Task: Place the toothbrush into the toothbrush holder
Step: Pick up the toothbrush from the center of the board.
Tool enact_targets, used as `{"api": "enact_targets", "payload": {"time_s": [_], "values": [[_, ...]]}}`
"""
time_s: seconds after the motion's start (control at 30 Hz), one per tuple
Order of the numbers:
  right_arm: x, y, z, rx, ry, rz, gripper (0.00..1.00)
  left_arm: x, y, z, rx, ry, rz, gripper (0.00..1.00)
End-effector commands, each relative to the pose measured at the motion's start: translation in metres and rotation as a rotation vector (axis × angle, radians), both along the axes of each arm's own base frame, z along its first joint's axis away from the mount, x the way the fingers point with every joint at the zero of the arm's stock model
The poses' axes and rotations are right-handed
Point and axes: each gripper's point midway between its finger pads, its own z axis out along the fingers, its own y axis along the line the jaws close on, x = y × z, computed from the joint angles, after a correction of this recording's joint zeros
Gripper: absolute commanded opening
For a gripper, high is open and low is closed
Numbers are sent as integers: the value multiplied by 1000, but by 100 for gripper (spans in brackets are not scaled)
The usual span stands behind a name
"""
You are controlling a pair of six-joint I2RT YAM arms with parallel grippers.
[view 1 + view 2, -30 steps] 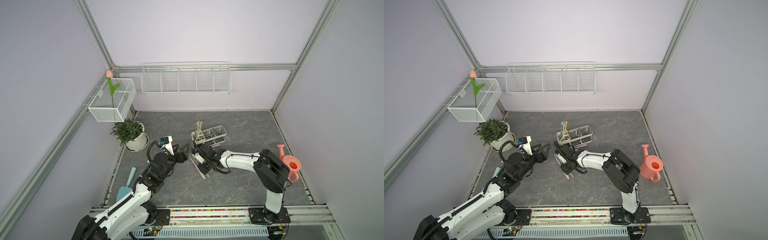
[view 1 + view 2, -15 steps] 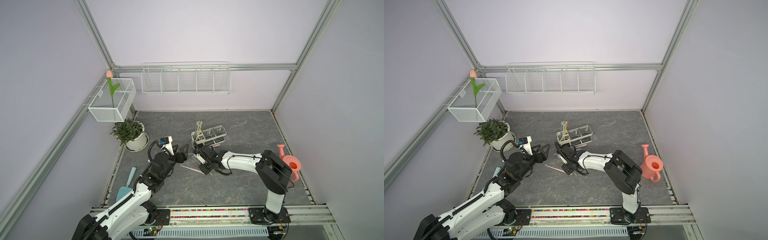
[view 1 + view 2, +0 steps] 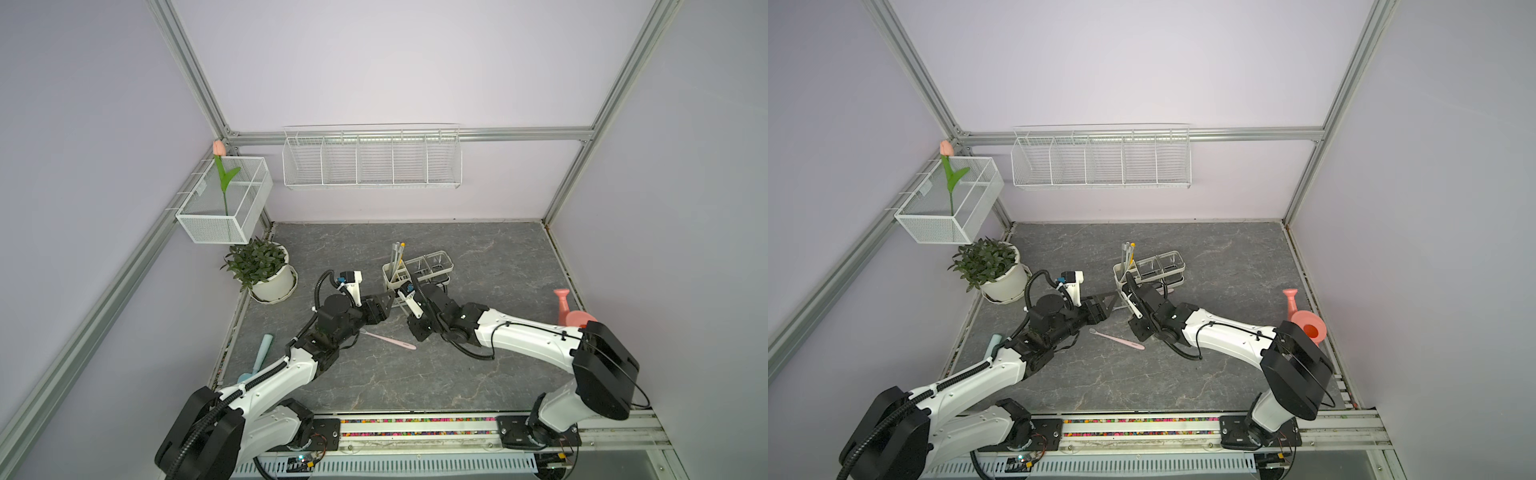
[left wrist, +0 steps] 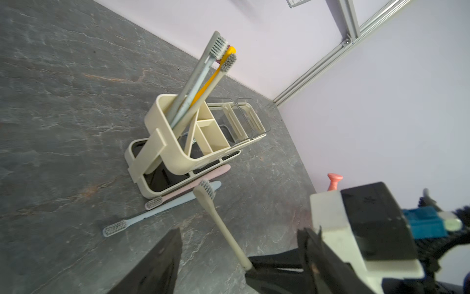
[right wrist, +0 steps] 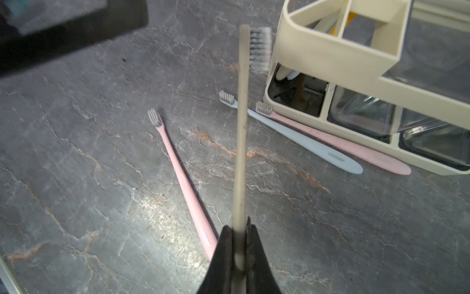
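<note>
Right gripper point(image 5: 239, 230) clamps the beige toothbrush point(image 5: 241, 122) by its handle, bristle head near the toothbrush holder point(image 5: 318, 51). Left gripper point(image 3: 383, 306) jaws stand apart, empty. Lettering on the pink toothbrush point(image 5: 183, 178) is illegible.

top views high at front, looking down on whole floor point(image 3: 478, 249); wrist views low, close, share toothbrush holder point(image 4: 165, 142).

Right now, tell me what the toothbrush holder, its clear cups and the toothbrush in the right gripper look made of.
Toothbrush holder: likely moulded plastic, cream, matte; smooth rounded corners, thin even walls.
Clear cups: transparent, glossy with reflections; plastic or glass, cannot tell.
Held toothbrush, pinched in the right gripper: beige matte handle, probably plastic, speckled; grey-white bristles look like nylon.
</note>
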Motion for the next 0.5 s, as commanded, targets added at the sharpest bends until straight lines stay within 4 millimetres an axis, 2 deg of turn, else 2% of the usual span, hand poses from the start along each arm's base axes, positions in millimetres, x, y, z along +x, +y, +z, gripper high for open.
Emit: {"api": "enact_targets", "payload": {"time_s": [0.0, 0.17, 0.47], "values": [[1, 0, 12, 52, -30, -17, 7, -1, -17, 34, -156, -47, -69, 75], [1, -3, 21, 77, -56, -24, 7, -3, -33, 35, -174, -35, -123, 75], [4, -6, 43, 97, -122, -14, 7, 6, -44, 26, -163, -13, -128, 75]]}}
